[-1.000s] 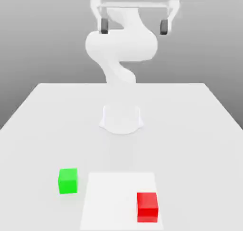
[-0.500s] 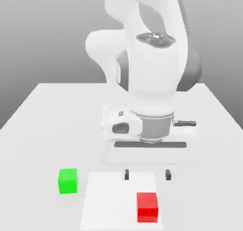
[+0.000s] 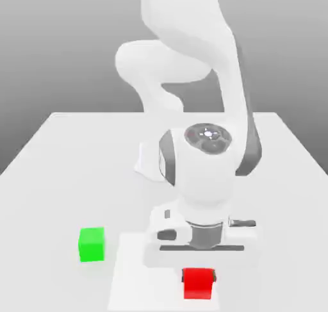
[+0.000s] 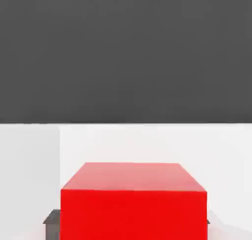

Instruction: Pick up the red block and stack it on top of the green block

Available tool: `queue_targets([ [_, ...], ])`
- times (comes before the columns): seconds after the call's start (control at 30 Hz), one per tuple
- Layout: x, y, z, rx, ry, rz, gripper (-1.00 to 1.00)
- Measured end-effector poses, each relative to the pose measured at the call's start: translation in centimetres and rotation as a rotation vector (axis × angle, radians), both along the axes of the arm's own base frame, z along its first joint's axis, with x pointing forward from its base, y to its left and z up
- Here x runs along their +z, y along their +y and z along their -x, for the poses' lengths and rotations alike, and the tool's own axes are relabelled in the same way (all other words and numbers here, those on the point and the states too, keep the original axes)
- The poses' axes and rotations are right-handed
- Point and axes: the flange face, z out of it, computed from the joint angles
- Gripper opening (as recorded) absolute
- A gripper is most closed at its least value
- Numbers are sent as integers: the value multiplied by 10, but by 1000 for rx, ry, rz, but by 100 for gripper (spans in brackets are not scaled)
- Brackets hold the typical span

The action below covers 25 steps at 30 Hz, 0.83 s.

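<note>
The red block [image 3: 198, 285] rests on a lighter white patch near the table's front edge, and the hand view shows it close up [image 4: 133, 204]. My gripper [image 3: 198, 278] has come straight down over it, and a dark fingertip presses against each side face, so it is shut on the block. One of those fingertips [image 4: 50, 218] shows beside the block in the hand view. The green block [image 3: 91, 244] sits alone on the table toward the exterior view's left of the red one, well apart from the hand.
The white table [image 3: 64, 163] extends far behind both blocks. The lighter square patch [image 3: 128, 272] lies under the red block. My arm's base [image 3: 146, 163] stands mid-table, and the bulky wrist hangs over the front area.
The arm has dropped from high above the table down onto the red block. The fingers, wide apart half a second ago, have closed against its sides. Neither block has moved.
</note>
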Motion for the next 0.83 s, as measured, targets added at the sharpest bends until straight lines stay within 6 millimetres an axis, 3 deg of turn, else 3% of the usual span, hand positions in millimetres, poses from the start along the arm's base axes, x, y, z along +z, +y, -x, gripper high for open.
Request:
queue_targets([
  [0.07, 23, -2, 1, -5, 0, 1, -100],
  [0.1, 31, -20, 5, -53, 0, 5, -100],
  [0.17, 42, -72, 18, -203, 1, 14, -100],
  [0.2, 48, -112, 29, -316, 1, 17, -100],
  [0.3, 61, -188, 73, -578, 1, 14, -100],
  [0.33, 64, -203, 88, -648, 1, 9, -100],
  [0.4, 58, -216, 103, -718, 0, 2, -100],
  [0.57, 11, -218, 108, -736, 0, 0, -100],
  [0.6, 5, -218, 108, -736, 0, 0, 100],
  [0.83, 5, -218, 108, -737, 1, 0, 100],
])
